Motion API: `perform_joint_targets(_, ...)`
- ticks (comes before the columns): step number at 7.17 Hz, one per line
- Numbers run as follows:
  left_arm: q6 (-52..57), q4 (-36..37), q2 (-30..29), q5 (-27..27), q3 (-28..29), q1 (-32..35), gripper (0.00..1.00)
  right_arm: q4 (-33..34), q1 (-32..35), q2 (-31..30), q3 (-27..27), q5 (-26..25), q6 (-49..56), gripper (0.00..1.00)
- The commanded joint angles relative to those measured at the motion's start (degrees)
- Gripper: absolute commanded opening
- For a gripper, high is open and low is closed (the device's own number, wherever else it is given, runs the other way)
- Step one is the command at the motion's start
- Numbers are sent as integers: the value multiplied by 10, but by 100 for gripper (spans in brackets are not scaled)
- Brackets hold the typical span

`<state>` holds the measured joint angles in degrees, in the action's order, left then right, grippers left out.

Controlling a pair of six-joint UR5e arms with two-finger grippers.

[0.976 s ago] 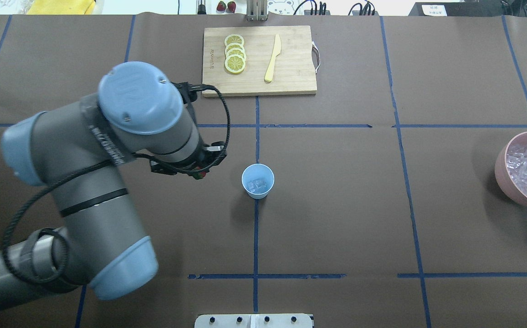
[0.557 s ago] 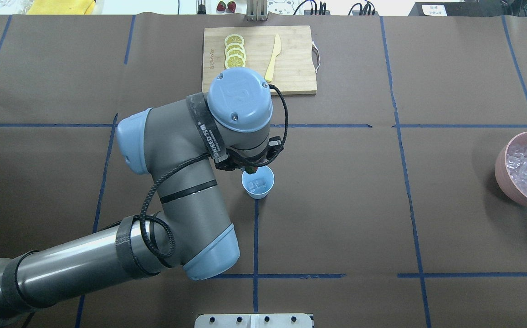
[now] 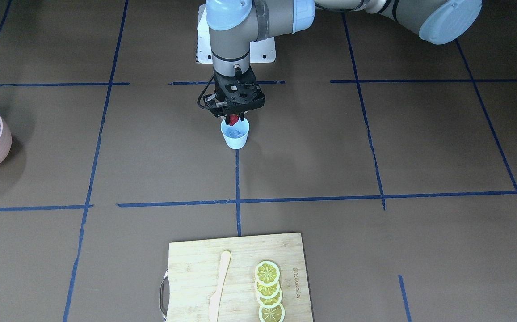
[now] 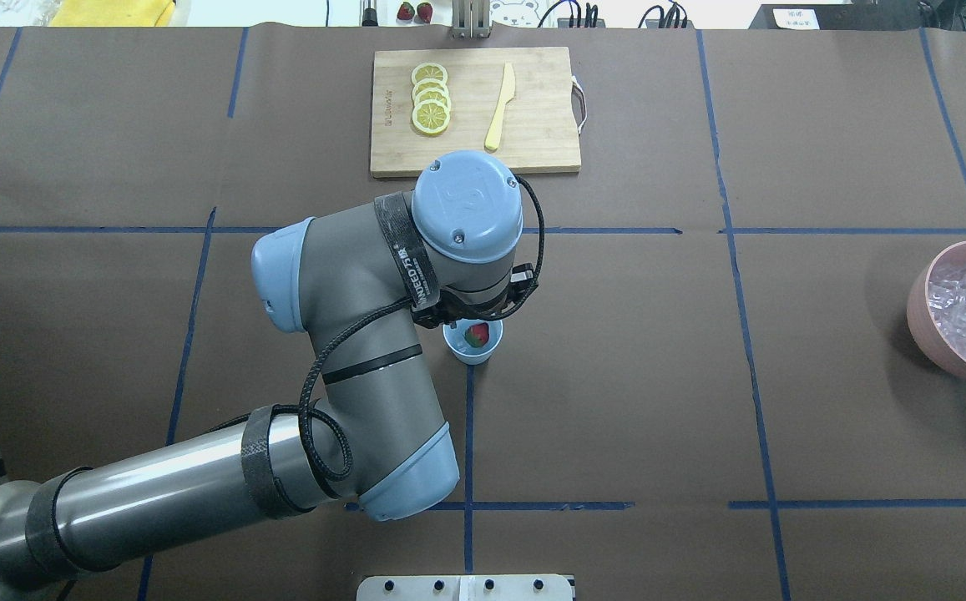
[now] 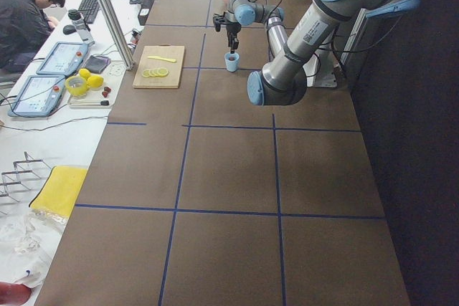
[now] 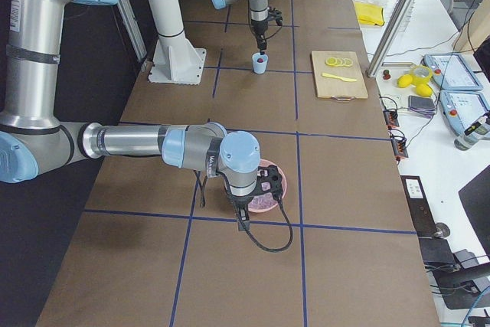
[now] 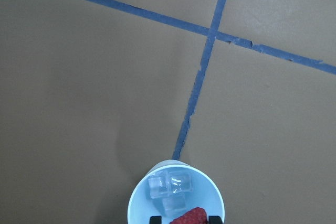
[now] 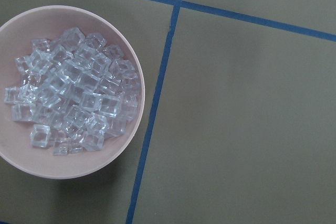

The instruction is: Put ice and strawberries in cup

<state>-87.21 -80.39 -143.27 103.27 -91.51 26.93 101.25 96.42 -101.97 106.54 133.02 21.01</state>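
Red strawberry (image 7: 189, 217), being released by the left pincer (image 3: 235, 119), is over the cup (image 3: 235, 139) of ice (image 7: 169, 186); releasing low and centred should avoid a bounce-out.

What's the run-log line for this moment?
left jaws: opening, releasing strawberry, over cup | cup: ice inside | right arm: near pink bowl

We see a long table (image 4: 825, 376) covered in brown paper (image 4: 616, 334), which strips of blue tape (image 4: 468, 434) mark into large rectangles. Three things stand directly on the paper – the cup (image 3: 236, 141) near the middle, set right on one tape line; a wooden cutting board (image 4: 541, 125) at the far edge, across from the robot; and a pink bowl (image 4: 922, 321) well apart, towards the robot's right end. At the robot's edge we make out a white plate (image 4: 466, 588) with dark bolt holes.
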Motion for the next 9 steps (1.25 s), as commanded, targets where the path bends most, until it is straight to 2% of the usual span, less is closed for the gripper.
perform_joint_targets(1, 3, 0, 1, 1, -3, 0, 100, 0, 0, -1, 1, 0, 0, 100)
perform_joint_targets(2, 20, 6, 5, 3, -15, 0, 100, 0, 0, -1, 1, 0, 0, 100)
perform_joint_targets(3, 72, 11, 45, 4, -56, 1, 100, 0, 0, -1, 1, 0, 0, 100)
perform_joint_targets(5, 226, 12, 192, 20, -202, 41, 100, 0, 0, -1, 0, 0, 0, 100)
perform_joint_targets(7, 433, 20, 344, 122, -293, 162, 100, 0, 0, 0, -4, 0, 1, 100)
perform_joint_targets(9, 653, 21, 432, 193, -292, 295, 100, 0, 0, 0, -4, 0, 0, 100)
